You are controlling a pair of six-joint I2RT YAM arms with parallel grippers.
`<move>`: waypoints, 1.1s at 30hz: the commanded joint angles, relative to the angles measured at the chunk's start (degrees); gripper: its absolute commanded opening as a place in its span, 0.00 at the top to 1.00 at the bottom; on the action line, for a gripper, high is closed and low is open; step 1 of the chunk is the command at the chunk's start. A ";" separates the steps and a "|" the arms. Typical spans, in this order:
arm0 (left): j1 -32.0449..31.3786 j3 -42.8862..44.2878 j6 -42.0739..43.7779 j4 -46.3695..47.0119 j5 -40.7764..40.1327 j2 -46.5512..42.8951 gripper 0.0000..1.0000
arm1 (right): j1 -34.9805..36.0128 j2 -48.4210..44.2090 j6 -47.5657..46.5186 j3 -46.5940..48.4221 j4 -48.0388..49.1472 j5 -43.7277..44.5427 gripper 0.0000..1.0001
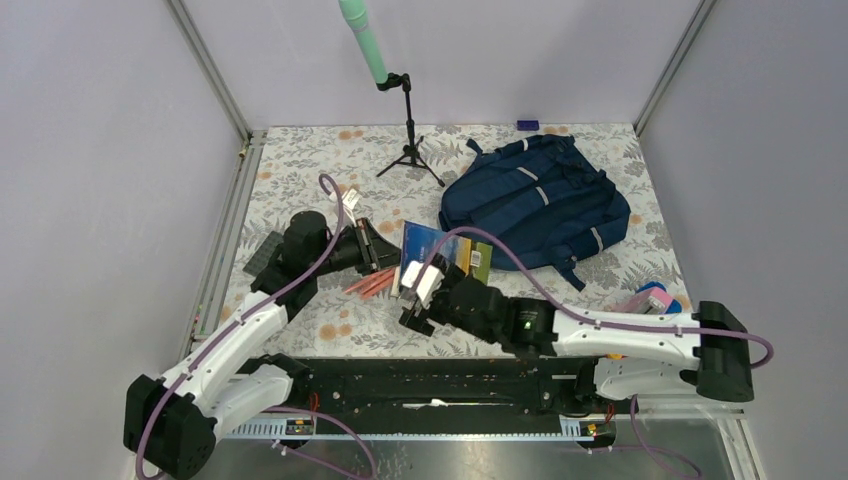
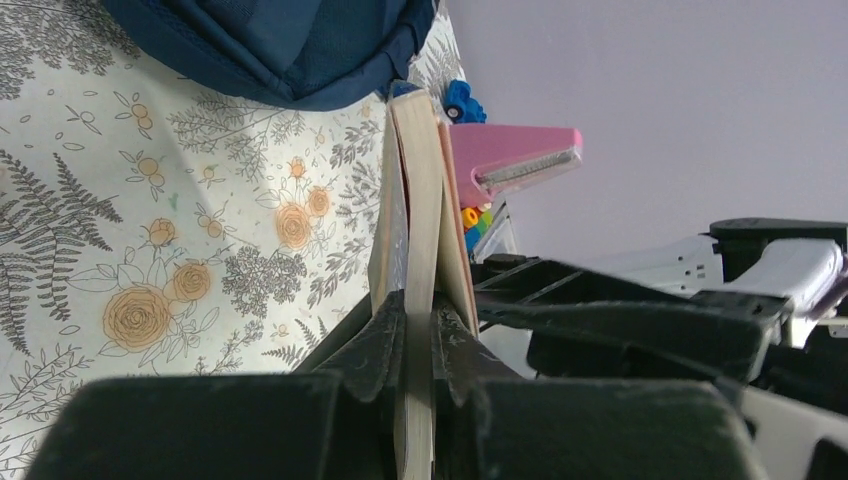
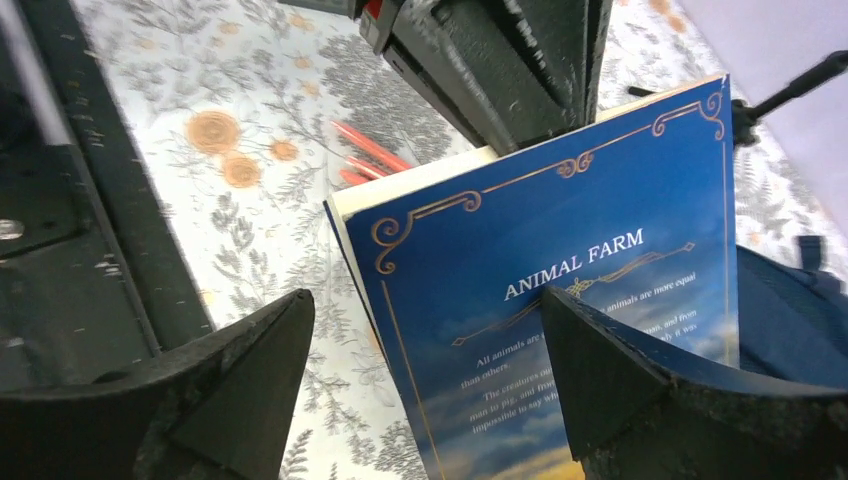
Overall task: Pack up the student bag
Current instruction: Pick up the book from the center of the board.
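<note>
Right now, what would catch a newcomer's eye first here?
The big navy student bag lies at the far right of the table. Mid-table, the left end effector clamps a blue book titled Animal Farm on edge, while the right end effector stands open close by. A green-tipped stand rises at the back.

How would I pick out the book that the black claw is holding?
Start at the large navy blue fabric backpack on the flowered tablecloth; just to its left is a thin paperback book, pinched by the left gripper. Its deep blue cover with gold scrollwork reads ANIMAL FARM, unlike the red pens beside it.
</note>
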 commanded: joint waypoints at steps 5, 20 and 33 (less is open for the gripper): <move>-0.02 0.75 -6.57 8.09 -3.05 -3.42 1.00 | 4.68 9.69 -10.49 -0.53 12.83 24.59 0.06; 0.03 2.50 2.20 4.27 -8.12 -5.73 0.25 | 0.16 12.09 -13.90 0.62 22.12 42.17 1.00; -2.67 1.49 2.64 12.45 -27.15 8.94 0.08 | -30.23 -4.75 11.26 6.21 -10.15 20.51 1.00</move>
